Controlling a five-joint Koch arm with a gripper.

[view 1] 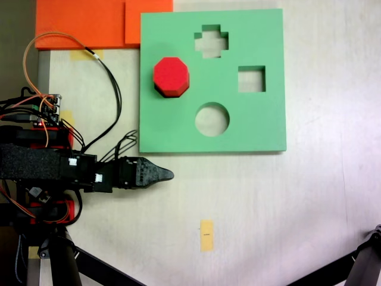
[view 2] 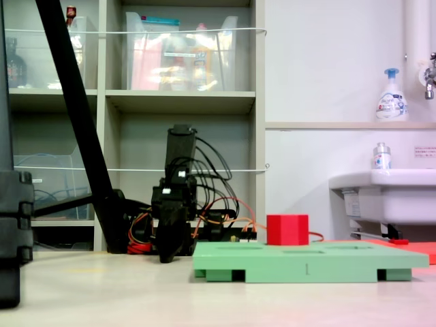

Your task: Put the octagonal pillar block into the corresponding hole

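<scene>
Gripper (view 1: pixel 166 174) sits low over the bare table in the top-down fixed view, pointing right, its black tip just short of the green board's (view 1: pixel 268 128) lower left corner and not touching it. From above I see a single tapered point, and in the side-on fixed view the gripper (view 2: pixel 167 257) hangs tip-down close to the table with its jaws lined up one behind the other, so I cannot tell whether they are apart or together. It holds nothing that I can see.

The red block (view 1: pixel 171 76) stands upright on the left part of the board, well apart from the gripper: straight up from the tip in the top-down view. In the side view the block (view 2: pixel 287 229) rises from the board (view 2: pixel 310 262), to the right of the gripper. Its eight-sided top covers the spot it occupies, so I cannot tell how deep it sits.

Right of the block lie a cross cutout (view 1: pixel 211 42), a square cutout (view 1: pixel 252 79) and a round cutout (view 1: pixel 212 119). An orange sheet (view 1: pixel 83 24) lies at the top left, touching the board's upper edge.
</scene>
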